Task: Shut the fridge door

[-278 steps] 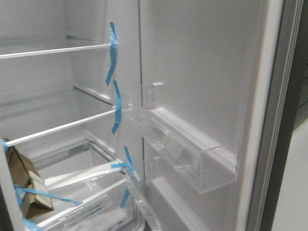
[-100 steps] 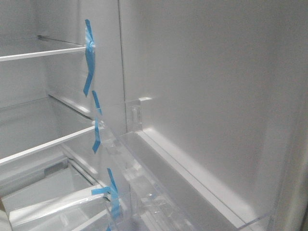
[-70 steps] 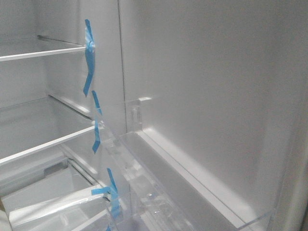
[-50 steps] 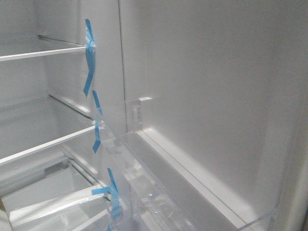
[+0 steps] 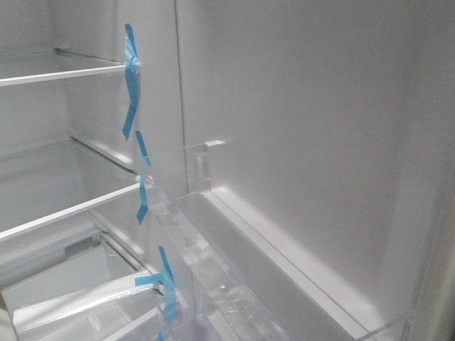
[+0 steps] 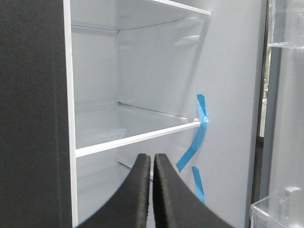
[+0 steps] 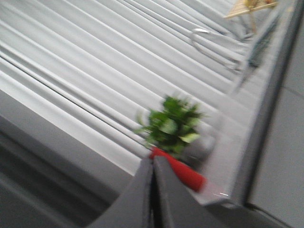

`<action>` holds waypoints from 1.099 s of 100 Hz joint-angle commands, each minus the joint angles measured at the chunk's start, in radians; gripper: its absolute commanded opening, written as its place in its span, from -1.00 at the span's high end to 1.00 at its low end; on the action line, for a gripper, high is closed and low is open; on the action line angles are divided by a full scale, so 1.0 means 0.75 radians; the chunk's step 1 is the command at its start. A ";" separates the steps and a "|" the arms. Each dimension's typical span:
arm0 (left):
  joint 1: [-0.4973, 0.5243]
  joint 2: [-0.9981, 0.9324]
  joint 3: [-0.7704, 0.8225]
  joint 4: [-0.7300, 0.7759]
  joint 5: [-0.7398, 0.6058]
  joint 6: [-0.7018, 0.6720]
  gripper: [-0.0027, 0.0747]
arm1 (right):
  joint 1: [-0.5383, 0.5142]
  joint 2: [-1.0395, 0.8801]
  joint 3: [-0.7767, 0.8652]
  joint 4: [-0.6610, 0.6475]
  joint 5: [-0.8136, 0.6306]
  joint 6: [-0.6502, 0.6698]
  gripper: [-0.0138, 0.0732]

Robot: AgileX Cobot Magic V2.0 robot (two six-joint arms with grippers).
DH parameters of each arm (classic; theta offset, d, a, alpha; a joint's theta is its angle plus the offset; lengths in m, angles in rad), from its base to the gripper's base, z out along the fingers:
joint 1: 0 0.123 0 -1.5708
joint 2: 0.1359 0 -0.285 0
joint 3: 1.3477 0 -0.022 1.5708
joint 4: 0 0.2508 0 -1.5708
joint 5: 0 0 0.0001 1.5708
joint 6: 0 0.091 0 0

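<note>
Fridge door (image 5: 313, 142): open, white inner lining fills right side of front view; clear door bin (image 5: 234, 284) on its lower part, so still swung well out from cabinet. Fridge interior: glass shelves (image 5: 71, 206) w/ front edges taped by blue tape strips (image 5: 130, 78), prob. to keep shelves and drawer from sliding. Left gripper (image 6: 152, 190): pads pressed together, nothing between; faces shelf compartment beside dark cabinet side (image 6: 31, 114). Right gripper (image 7: 153, 199): also closed up, empty; view blurred, shows potted plant w/ red base (image 7: 173, 137) against slatted surface. Judgement: neither gripper touches door; closed fingers suit a push, not a grasp. Closing not yet done.
</note>
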 commanded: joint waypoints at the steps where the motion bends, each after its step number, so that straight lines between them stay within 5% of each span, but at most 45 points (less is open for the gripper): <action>1: -0.004 -0.013 0.047 -0.005 -0.097 -0.003 0.98 | -0.005 0.108 -0.160 0.036 -0.018 -0.014 0.78; 42: -0.004 -0.013 0.047 -0.005 -0.097 -0.003 0.98 | -0.005 0.806 -0.672 -0.057 0.196 -0.078 0.79; 72: -0.004 -0.013 0.047 -0.005 -0.097 -0.003 0.98 | -0.002 0.961 -0.849 -0.104 0.374 -0.091 0.79; 110: -0.004 -0.013 0.047 -0.005 -0.097 -0.003 0.98 | 0.139 0.999 -1.078 -0.053 0.568 -0.382 0.79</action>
